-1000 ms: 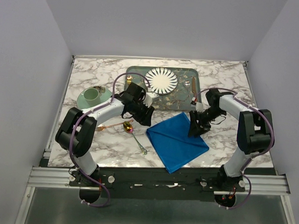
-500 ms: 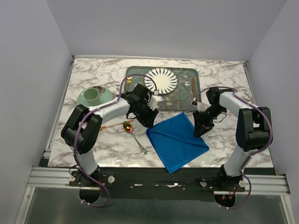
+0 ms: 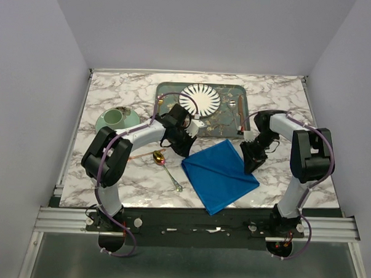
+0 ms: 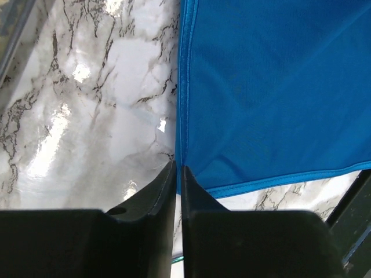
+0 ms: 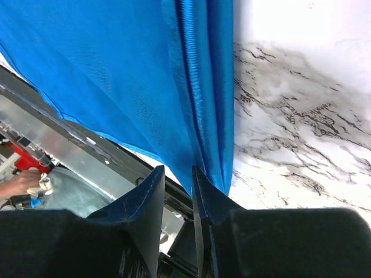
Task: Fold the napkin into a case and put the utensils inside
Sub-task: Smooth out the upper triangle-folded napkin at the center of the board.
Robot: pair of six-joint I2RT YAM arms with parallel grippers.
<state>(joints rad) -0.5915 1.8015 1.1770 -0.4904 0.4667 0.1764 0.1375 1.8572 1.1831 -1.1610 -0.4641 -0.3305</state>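
Okay: left claw (image 4: 178,174) pinched on a napkin (image 3: 221,174) corner, right claw still closing on another, cloth just in front of tray (image 3: 169,86). Shallow bites; I'd expect slip mid-fold, skewing it.

Bright blue napkin (image 3: 221,173), white grey-veined marble table (image 3: 280,94), striped plate (image 3: 199,100)

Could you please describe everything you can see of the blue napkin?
The napkin is plain bright blue cloth, slightly shiny, with a stitched hem. It is roughly square and turned corner-on like a diamond. It lies spread on the marble table, its near corner reaching the table's front edge. The left gripper pinches the hem at its left corner. The right gripper is closing on its right edge, where the cloth bunches into narrow pleats. Nothing lies on it.
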